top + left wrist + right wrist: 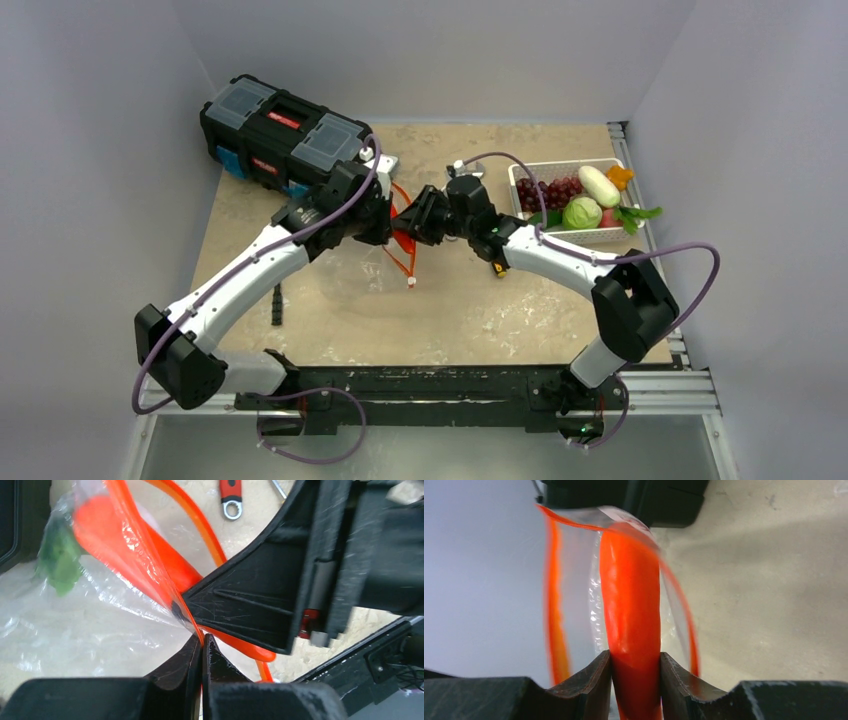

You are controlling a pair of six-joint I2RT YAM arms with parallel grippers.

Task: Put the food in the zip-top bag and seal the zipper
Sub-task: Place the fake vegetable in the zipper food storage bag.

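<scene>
My left gripper (pixel 202 639) is shut on the red-orange zipper strip (pixel 192 617) of the clear zip-top bag (pixel 75 625) and holds its mouth up. My right gripper (pixel 634 661) is shut on the orange carrot (pixel 631 605), whose front part is inside the open bag mouth (pixel 574 525). In the left wrist view the carrot (pixel 170 562) shows through the plastic with its green top (pixel 59 555). In the top view the two grippers meet at the bag (pixel 403 228) mid-table. The grapes (pixel 556 190), radish (pixel 598 184), cabbage (pixel 582 213) and greens (pixel 640 213) lie in the basket.
A white slotted basket (pixel 520 176) stands at the back right. A black toolbox (pixel 283 130) stands at the back left. A red-handled wrench (pixel 231 495) lies on the table beyond the bag. A small black bar (pixel 277 305) lies near the left arm.
</scene>
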